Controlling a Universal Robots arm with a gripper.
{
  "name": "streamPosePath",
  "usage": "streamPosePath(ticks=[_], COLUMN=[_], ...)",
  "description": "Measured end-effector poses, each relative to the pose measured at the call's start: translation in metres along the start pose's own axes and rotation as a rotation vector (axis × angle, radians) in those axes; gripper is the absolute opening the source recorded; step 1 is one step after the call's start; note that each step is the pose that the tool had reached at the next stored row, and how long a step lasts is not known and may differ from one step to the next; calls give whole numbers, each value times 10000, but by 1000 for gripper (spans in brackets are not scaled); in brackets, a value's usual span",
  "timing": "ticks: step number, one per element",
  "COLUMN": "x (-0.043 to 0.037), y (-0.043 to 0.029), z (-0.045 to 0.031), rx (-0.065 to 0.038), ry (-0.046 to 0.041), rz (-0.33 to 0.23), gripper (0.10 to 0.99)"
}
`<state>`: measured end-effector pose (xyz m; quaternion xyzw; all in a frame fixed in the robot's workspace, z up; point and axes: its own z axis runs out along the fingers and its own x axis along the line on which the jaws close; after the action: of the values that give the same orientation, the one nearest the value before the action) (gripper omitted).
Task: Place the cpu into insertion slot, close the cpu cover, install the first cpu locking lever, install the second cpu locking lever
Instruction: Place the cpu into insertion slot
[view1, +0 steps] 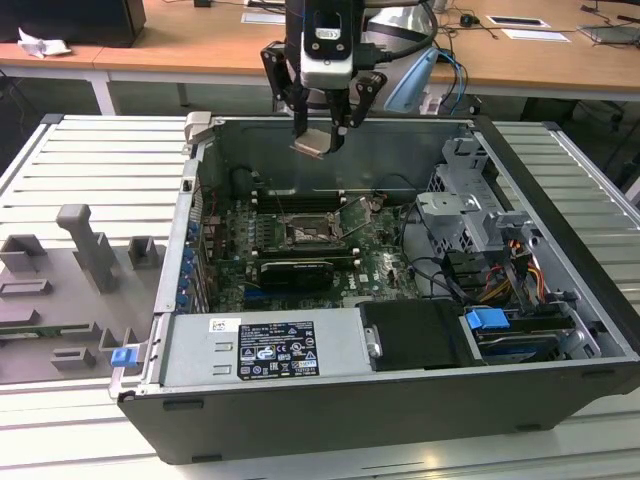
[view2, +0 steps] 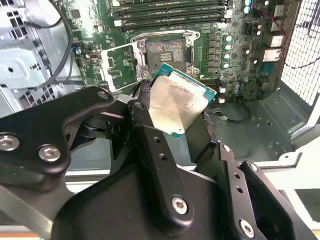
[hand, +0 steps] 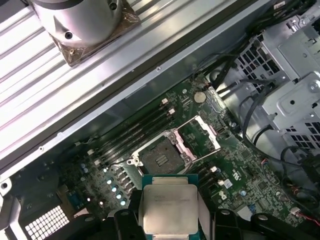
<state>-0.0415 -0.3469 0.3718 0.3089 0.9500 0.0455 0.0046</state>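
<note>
Black robot hand (view1: 320, 138) hangs above an open computer case (view1: 560, 330), which lies on its side on a ribbed grey metal desk (view1: 90, 160). The hand's fingers (view2: 150, 145) are pressed together on the cpu (view2: 177, 102), a small flat square chip with a pale silvery top and a green edge, pinching it by its sides. In the exterior view the chip is held tilted in the air near the case's far wall, well above the green motherboard (view1: 380, 265) and touching nothing else.

Down on the board, the insertion slot (view2: 167, 52) is a dark square socket with a metal rim, and it holds no chip. The cpu cover (view2: 119, 65), a thin silvery frame with a square window, is swung open and stands just beside the socket, hinged at one edge. Long narrow memory slots (hand: 132, 132) run alongside the socket.

Grey moulded fixtures (view1: 90, 250) sit on the desk at the exterior view's left, apart from the case.
</note>
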Motion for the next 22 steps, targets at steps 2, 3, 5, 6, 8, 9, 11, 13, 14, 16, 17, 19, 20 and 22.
streamPosePath(ticks=[2, 3, 5, 6, 8, 9, 11, 13, 14, 16, 17, 19, 20, 22], x=[0, 0, 0, 0, 0, -1, -1, -1, -1, -1, -1, -1, -1, -1], y=[0, 0, 0, 0, -1, -2, -3, -3, -4, -4, -4, -4, -4, -4], z=[1, 2, 6, 10, 19, 25, 35, 39, 41, 42, 43, 44, 44, 45], rx=[-3, -5, -11, -11, -9, -10, -11, -10, -10, -12, -15, -18, -18, -23], ry=[-20, -29, -48, -51, -53, -53, -53, -53, -54, -61, -70, -84, -89, -108], rz=[217, 318, 542, 574, 588, 589, 590, 590, 594, 674, 775, 939, 995, 1201], gripper=[529, 529, 529, 529, 529, 529, 529, 529, 529, 529, 529, 529, 529, 529])
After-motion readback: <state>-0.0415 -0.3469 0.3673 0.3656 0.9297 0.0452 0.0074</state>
